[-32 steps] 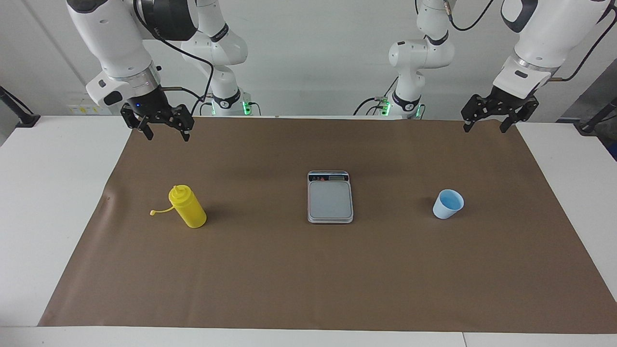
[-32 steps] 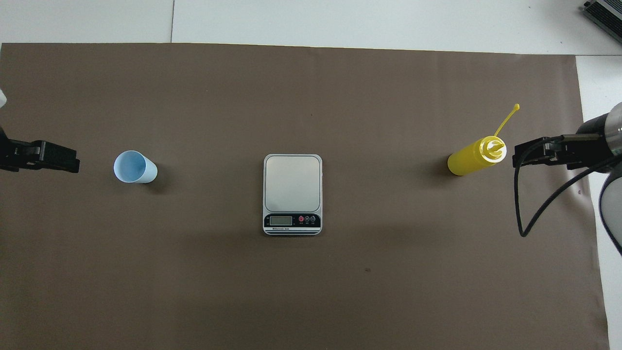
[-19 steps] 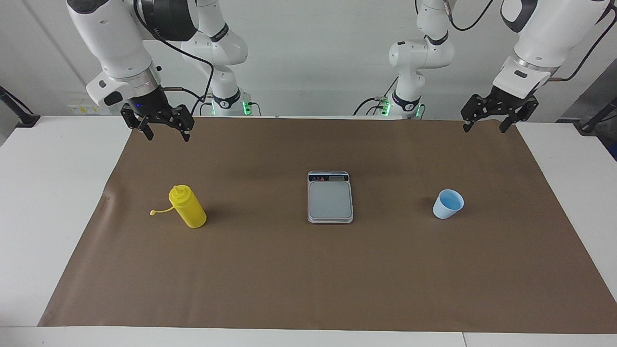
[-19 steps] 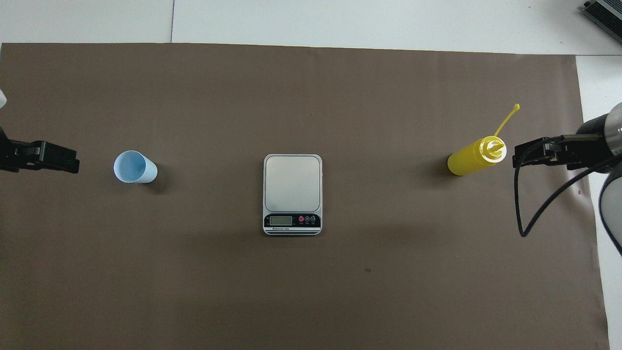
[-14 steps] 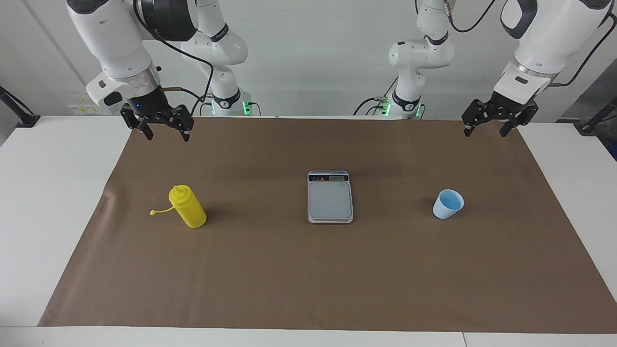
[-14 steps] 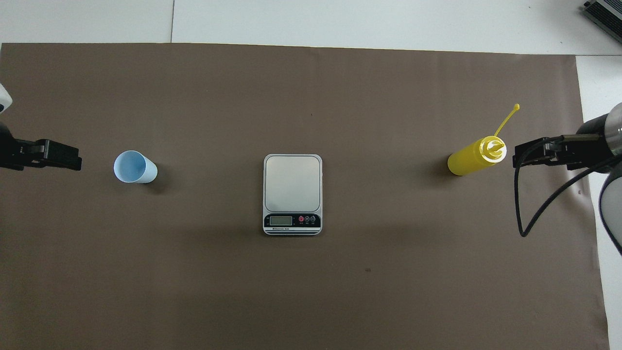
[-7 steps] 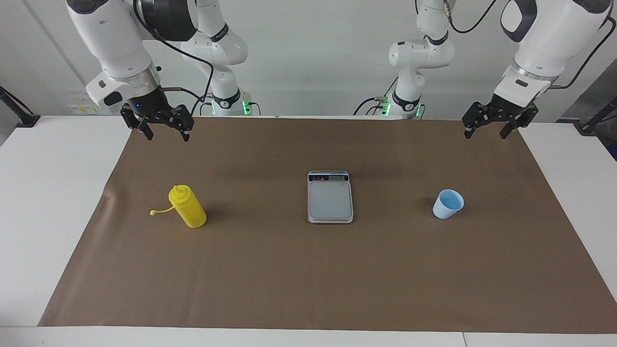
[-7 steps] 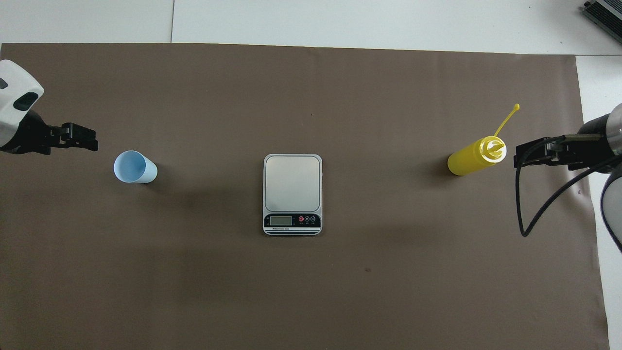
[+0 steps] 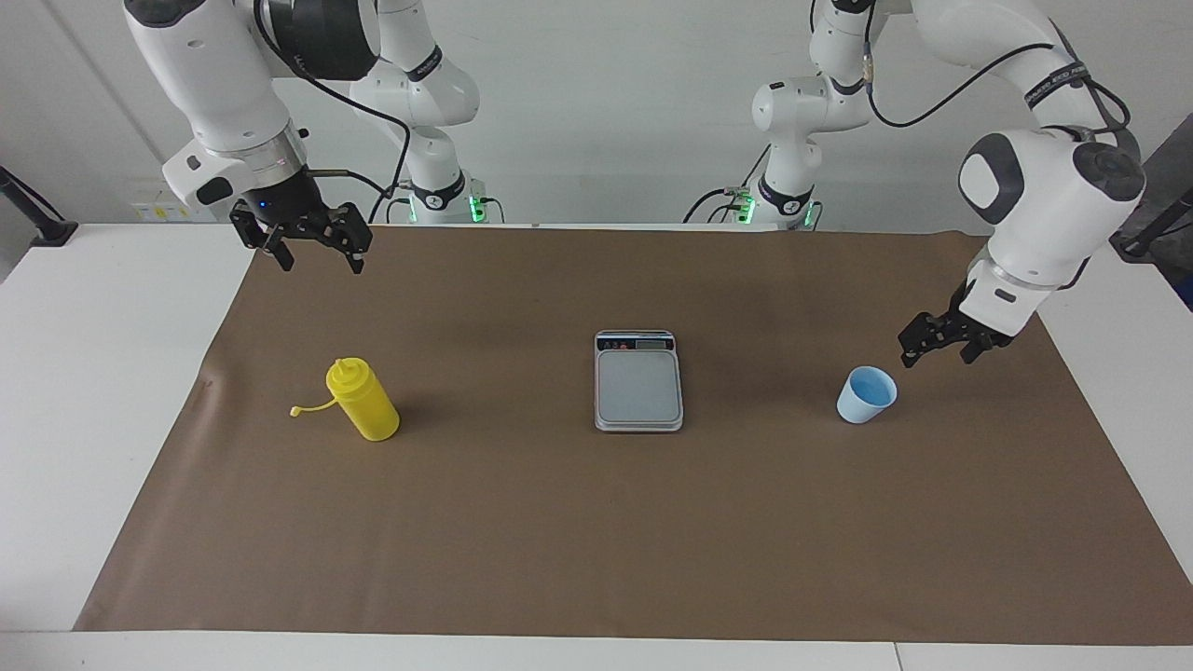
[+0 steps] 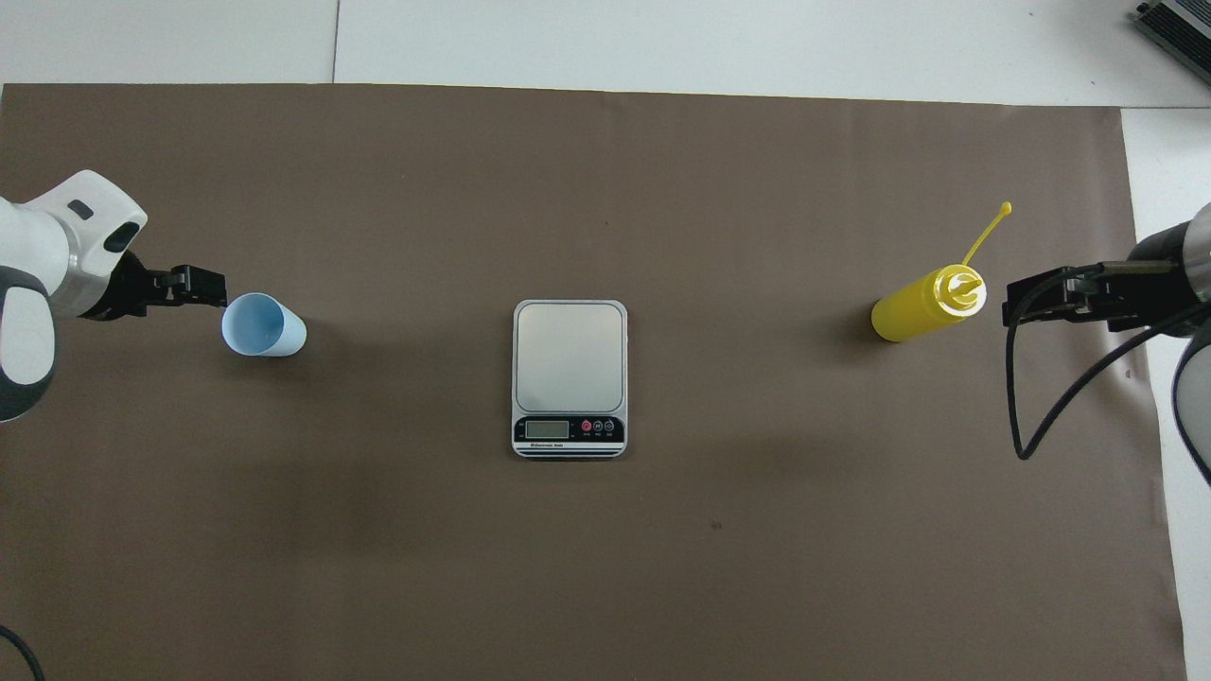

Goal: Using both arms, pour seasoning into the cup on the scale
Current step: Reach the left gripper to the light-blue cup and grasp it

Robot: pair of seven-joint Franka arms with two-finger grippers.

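The yellow seasoning bottle stands upright on the mat toward the right arm's end, its cap hanging loose on its strap; it also shows in the overhead view. The silver-grey scale lies mid-table with a bare plate. The light blue cup stands empty on the mat toward the left arm's end. My left gripper is open and low over the mat, close beside the cup but apart from it. My right gripper is open and empty, raised over the mat near the bottle.
A brown mat covers most of the white table. Its bare white margins run along both ends. A dark device sits at the table's corner farthest from the robots, at the right arm's end.
My left arm has swung down from its raised pose and brought its gripper low, close beside the cup. The right arm, bottle, cup and scale have not moved.
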